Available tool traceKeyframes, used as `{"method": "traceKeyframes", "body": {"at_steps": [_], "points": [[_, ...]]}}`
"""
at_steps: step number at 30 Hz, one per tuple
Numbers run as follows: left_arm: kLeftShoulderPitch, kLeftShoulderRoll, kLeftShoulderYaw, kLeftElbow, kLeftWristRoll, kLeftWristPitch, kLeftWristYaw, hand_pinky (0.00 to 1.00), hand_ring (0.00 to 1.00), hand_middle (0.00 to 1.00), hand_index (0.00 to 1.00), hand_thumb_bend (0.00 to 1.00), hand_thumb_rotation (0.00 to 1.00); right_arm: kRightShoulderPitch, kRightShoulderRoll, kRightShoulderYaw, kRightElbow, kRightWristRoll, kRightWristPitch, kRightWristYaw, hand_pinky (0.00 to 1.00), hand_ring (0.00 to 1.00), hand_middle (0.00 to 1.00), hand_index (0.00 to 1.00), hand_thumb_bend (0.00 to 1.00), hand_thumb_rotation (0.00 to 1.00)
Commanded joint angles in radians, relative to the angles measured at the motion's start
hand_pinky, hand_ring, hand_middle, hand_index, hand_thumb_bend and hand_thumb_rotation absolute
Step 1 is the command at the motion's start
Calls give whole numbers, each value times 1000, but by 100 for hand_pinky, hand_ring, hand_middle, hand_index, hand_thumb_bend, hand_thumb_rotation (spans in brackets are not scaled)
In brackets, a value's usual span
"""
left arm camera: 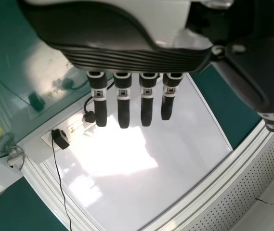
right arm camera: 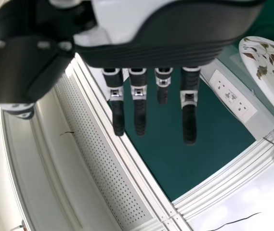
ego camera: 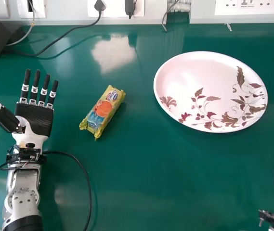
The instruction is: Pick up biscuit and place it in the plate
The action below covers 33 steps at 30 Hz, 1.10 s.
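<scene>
fingers (ego camera: 35, 81) straight, left hand (ego camera: 34, 119) palm up

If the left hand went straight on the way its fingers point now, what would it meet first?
Going by the head view, the left hand would likely come first to the black cable beyond its fingertips. Its height is hard to judge, so it may pass over.

The tabletop (ego camera: 175, 178) is smooth and glossy, as is the plate (ego camera: 189, 72); the biscuit wrapper (ego camera: 101, 111) is shiny, creased plastic; the left hand (ego camera: 34, 119) has matt, ribbed black surfaces.
</scene>
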<state>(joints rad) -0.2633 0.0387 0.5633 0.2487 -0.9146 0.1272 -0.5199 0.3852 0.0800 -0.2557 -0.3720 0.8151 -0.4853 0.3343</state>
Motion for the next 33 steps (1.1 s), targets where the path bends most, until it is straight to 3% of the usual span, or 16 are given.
{"method": "traceKeyframes", "body": {"at_steps": [1,33], "points": [[36,-21,-8,41,2,7,-8,82,86,90,92,100,66,8,42,1,-11,5,-11,4,45,56,77,75,86,13],[45,-33,-14,15,9,-6,5,81,84,89,90,100,65,-4,30,2,-7,-1,-12,-13,44,56,76,75,88,14]]}}
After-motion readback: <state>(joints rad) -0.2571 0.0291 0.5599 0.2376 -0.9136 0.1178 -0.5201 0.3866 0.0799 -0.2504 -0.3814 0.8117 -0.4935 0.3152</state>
